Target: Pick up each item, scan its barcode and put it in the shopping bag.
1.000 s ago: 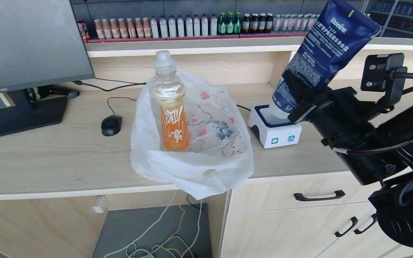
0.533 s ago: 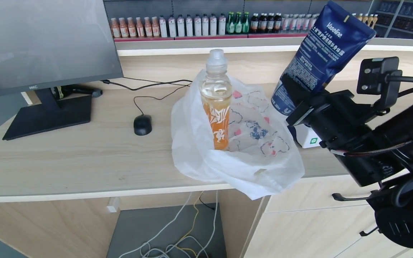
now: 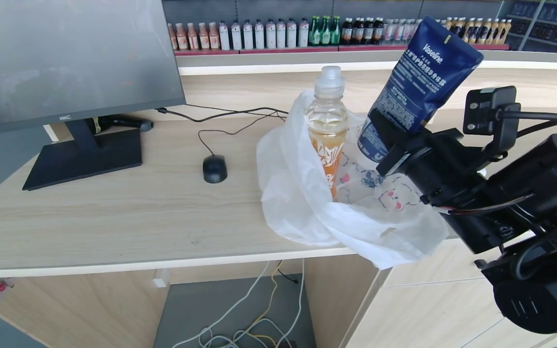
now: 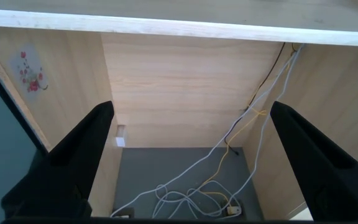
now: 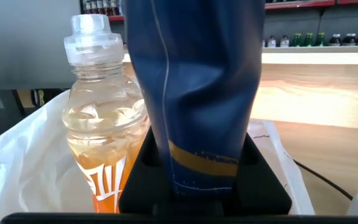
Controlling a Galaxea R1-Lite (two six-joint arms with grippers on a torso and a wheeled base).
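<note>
White lettering in rows on blue tube (image 3: 421, 72) clamped in R gripper (image 3: 390, 141), wording not given here. White stylised characters plus small figure on orange label of bottle (image 3: 328, 130), just beside gripper on its L. Small logo on bezel of monitor (image 3: 65, 58), well apart from gripper. Print on shelf bottles (image 3: 307, 31) too small to read.

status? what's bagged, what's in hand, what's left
Done: the orange drink bottle stands upright in the shopping bag. In hand: the right gripper is shut on the blue tube, tilted, close beside the bottle and seemingly above the bag. Left: lower the tube in and release. Whether it was scanned can't be told here. The left gripper is open and empty, below the counter edge.
</note>
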